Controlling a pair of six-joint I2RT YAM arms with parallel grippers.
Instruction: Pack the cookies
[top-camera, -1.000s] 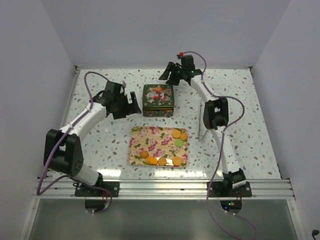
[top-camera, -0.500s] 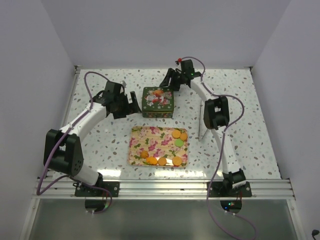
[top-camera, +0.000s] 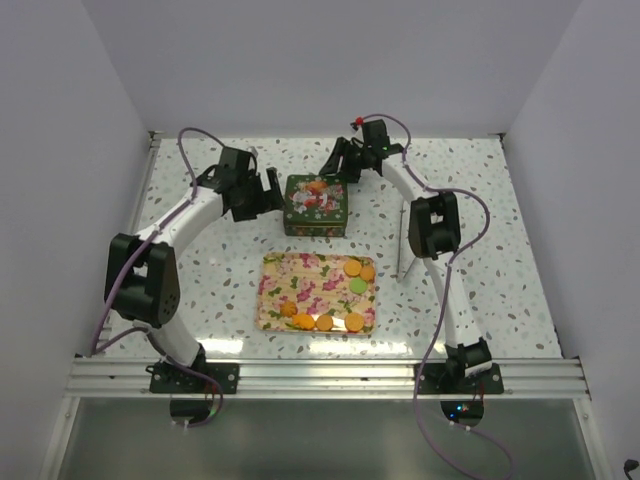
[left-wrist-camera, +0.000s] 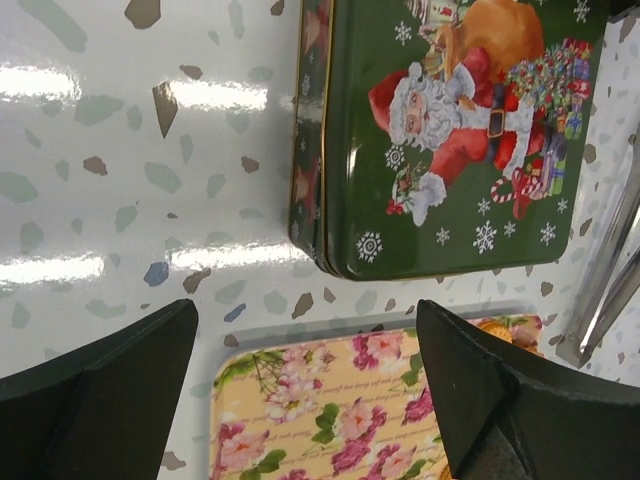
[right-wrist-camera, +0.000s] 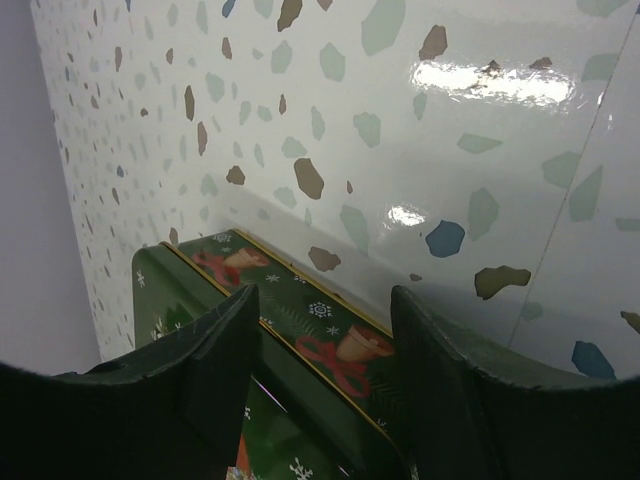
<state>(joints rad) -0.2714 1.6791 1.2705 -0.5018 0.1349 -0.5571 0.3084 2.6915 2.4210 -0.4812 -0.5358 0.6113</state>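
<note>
Several cookies, orange rounds (top-camera: 352, 267) and one green one (top-camera: 357, 286), lie on the floral tray (top-camera: 300, 280) along its right and near sides. A green Christmas tin (top-camera: 317, 203) with its lid on stands just beyond the tray. My left gripper (top-camera: 268, 192) is open and empty at the tin's left side. In the left wrist view (left-wrist-camera: 305, 340) it looks over the tin (left-wrist-camera: 440, 130) and the tray (left-wrist-camera: 330, 400). My right gripper (top-camera: 338, 160) is open at the tin's far edge. In the right wrist view (right-wrist-camera: 325, 330) its fingers straddle the tin's rim (right-wrist-camera: 330, 345).
A pair of thin metal tongs lies flat right of the tray, by the right arm; it also shows in the left wrist view (left-wrist-camera: 610, 270). White walls close in the speckled table (top-camera: 500, 260) on three sides.
My left gripper has swung farther back and toward the tin's left side. My right gripper came down to the tin's far edge a second ago and has stayed there.
</note>
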